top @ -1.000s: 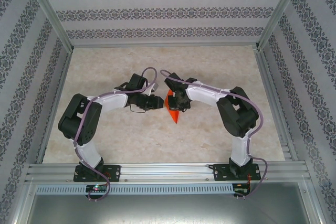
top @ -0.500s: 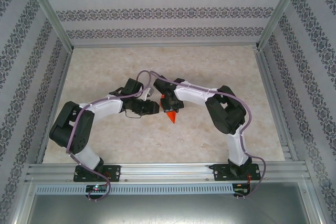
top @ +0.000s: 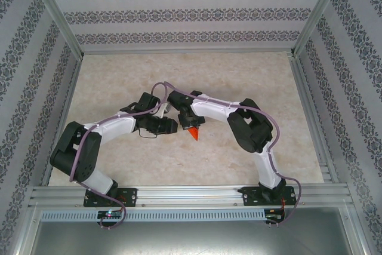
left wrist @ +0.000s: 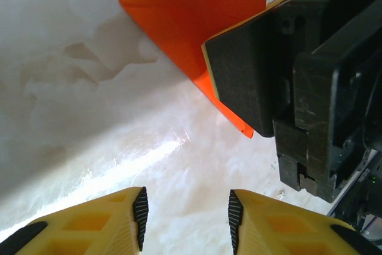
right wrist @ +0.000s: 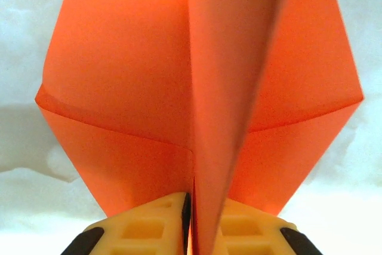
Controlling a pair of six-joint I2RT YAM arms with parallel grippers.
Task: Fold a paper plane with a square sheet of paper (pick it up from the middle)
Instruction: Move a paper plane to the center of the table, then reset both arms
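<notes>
The pale marbled surface [top: 256, 82] carries the work near its middle. The white-and-black left arm [top: 116, 125] and the matching right arm [top: 218, 108] bend inward from their bases until their wrists almost meet there.

Between the wrists is the paper plane [top: 193, 133], thin bright orange-red paper already creased into a pointed shape, with a raised centre fold and a flat wing spreading to each side. Seen from above, its long axis runs from the right wrist toward the near edge of the surface, with the sharp tip closest to the bases. Whether that tip touches the surface I cannot tell.

The right pincer [right wrist: 192, 210], with yellow ribbed fingers, is clenched on the paper plane's centre fold. One finger presses against each face, partway along, on the side toward the tip.

The left pincer [left wrist: 186, 210], also yellow-fingered, is released: its fingers stand apart with nothing between them. In its own camera the paper lies ahead of it and a little to the right, near but not touching, with a slanted wing edge turned toward it. The black body of the right pincer is just beside that edge.

As I judge it, the coming move falls to the left arm, which is free and faces a wing. It would have to reach forward across the plane's long axis, not along it, while the right pincer grips the fold.
</notes>
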